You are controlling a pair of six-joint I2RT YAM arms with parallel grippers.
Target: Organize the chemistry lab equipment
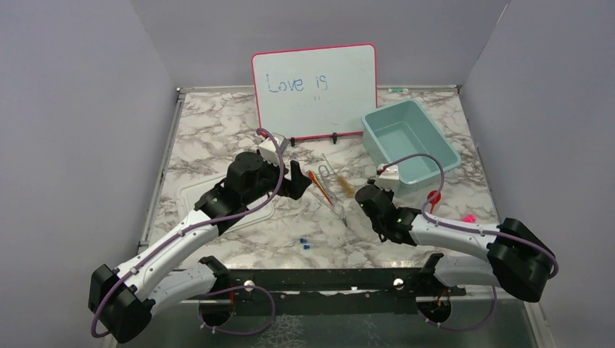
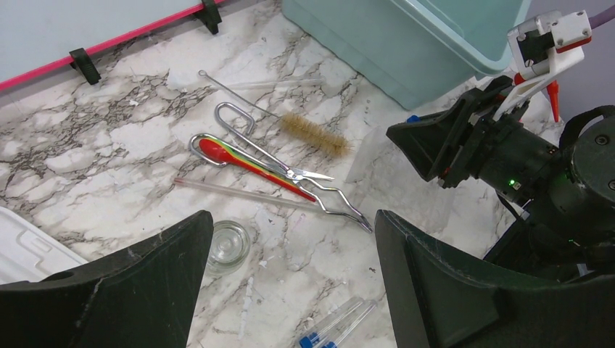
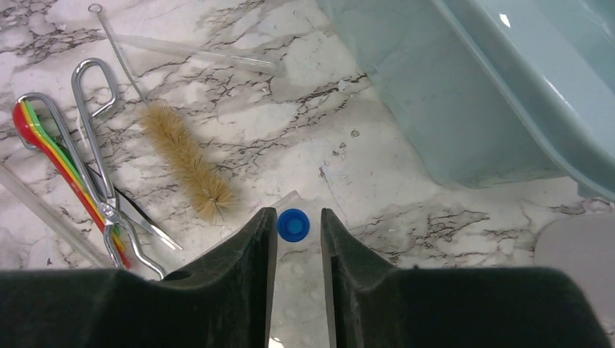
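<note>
The lab items lie mid-table: a wire brush [image 3: 188, 159] with tan bristles, metal tongs [image 3: 91, 130], thin tweezers [image 2: 308, 174], nested red, yellow and green spoons [image 2: 243, 161] and a glass rod [image 2: 239, 193]. A clear little beaker [image 2: 229, 243] stands by the left finger of my left gripper [image 2: 290, 225], which hangs wide open over bare marble. Two blue-capped tubes [image 2: 337, 328] lie just below it. My right gripper [image 3: 299, 217] has its jaws narrowly apart around a blue cap [image 3: 293, 225]. The cap touches the left finger, with a small gap on the right. A red funnel [image 1: 434, 197] sits by the right arm.
A teal bin [image 1: 410, 141] stands at the back right, close to the right gripper. The pink-framed whiteboard [image 1: 315, 90] is propped at the back. A white tray [image 1: 217, 196] lies under the left arm. A pink marker [image 1: 469, 217] lies at the right edge.
</note>
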